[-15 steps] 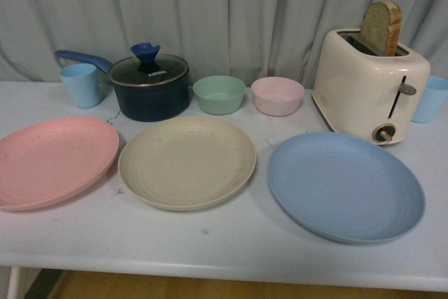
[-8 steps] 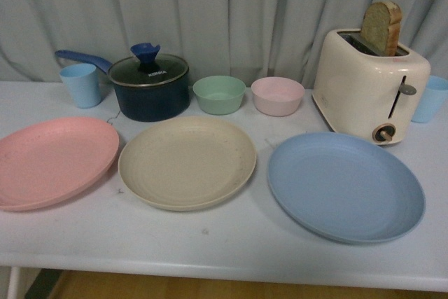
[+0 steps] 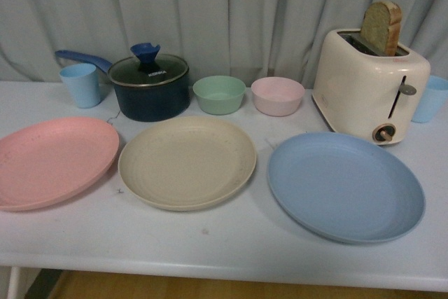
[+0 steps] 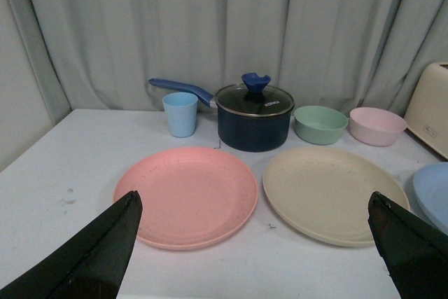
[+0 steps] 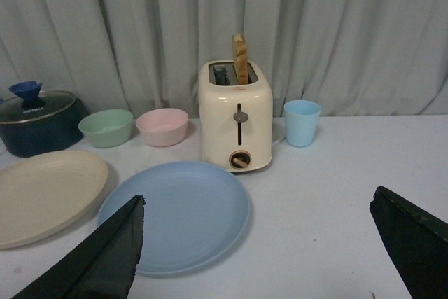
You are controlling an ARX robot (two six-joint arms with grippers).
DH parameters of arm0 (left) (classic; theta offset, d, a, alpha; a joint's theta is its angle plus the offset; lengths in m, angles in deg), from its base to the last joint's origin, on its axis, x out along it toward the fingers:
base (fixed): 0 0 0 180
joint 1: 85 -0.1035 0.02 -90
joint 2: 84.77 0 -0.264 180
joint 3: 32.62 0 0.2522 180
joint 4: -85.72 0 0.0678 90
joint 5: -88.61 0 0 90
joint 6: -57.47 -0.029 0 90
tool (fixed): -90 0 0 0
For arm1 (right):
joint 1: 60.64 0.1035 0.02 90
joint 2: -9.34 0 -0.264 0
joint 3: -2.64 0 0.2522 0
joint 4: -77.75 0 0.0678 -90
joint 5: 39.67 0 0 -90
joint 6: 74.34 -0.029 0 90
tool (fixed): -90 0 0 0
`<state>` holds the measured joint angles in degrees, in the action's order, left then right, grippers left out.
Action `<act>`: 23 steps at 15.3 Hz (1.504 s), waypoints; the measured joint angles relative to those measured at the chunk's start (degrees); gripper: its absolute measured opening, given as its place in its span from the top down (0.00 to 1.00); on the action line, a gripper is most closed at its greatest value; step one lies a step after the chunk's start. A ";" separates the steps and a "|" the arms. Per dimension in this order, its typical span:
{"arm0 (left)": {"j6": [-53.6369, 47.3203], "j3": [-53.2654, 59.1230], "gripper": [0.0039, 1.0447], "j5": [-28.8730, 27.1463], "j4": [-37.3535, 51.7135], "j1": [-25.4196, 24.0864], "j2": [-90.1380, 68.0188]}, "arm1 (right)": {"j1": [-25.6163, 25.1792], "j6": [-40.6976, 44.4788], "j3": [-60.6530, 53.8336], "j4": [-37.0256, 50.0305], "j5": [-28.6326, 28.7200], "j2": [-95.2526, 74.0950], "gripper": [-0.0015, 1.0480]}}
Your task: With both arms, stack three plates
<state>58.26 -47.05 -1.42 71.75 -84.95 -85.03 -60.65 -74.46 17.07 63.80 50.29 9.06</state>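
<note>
left end effector (image 4: 253, 197) facing pink plate (image 4: 185, 197), right end effector (image 5: 258, 197) facing blue plate (image 5: 175, 215)

On the left gripper (image 4: 253, 204), two fingers (image 4: 91, 260) observed: matte black, flat-sided, each tapering to a blunt wedge tip with a straight upper edge. The right gripper (image 5: 257, 201) matches: black wedge-shaped fingers (image 5: 413, 243), plain surfaces, slight sheen along edges. Only the finger ends are visible.

round matte pink plate (image 3: 52, 161), faintly speckled; round matte beige plate (image 3: 186, 161), concentric rings near rim; round matte blue plate (image 3: 345, 185), faint rings.
</note>
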 joint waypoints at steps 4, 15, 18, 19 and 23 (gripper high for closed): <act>0.00 0.00 0.06 0.00 0.00 0.00 0.00 | 0.00 -0.02 0.00 0.00 0.00 0.00 0.06; 0.00 0.00 0.06 0.00 0.00 0.00 0.00 | 0.00 -0.02 0.00 0.00 0.00 0.00 0.06; 0.00 0.00 0.06 0.00 0.00 0.00 0.00 | 0.00 -0.02 0.00 0.00 0.00 0.00 0.06; 0.00 0.00 0.06 0.00 0.00 0.00 0.00 | 0.00 -0.02 0.00 0.00 0.00 0.00 0.06; 0.00 0.00 0.06 0.00 0.00 0.00 0.00 | 0.00 -0.02 0.00 0.00 0.00 0.00 0.06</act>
<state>58.26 -47.05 -1.42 71.75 -84.95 -85.03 -60.65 -74.49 17.07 63.80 50.29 9.06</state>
